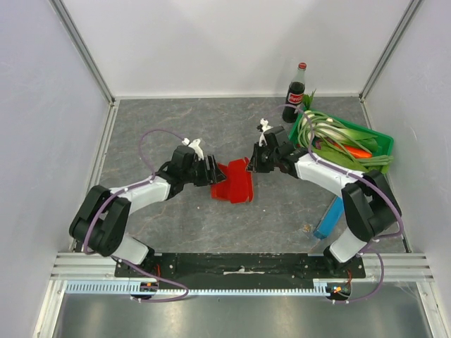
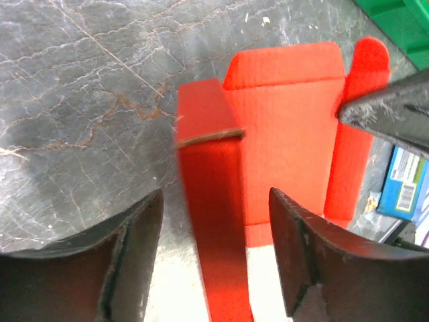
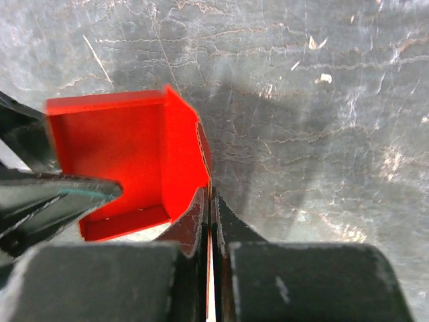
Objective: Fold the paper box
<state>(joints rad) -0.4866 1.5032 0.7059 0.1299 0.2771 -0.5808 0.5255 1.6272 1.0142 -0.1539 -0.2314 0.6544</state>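
Grey marbled table top, enclosed by white walls. At the far right, a dark cola bottle with a red label and red cap, standing upright. Just right of it and a little nearer, a green plastic crate, heaped with long green stalks and something orange. Nearer again on the right, a narrow blue box lying flat, with a barcode label on it.
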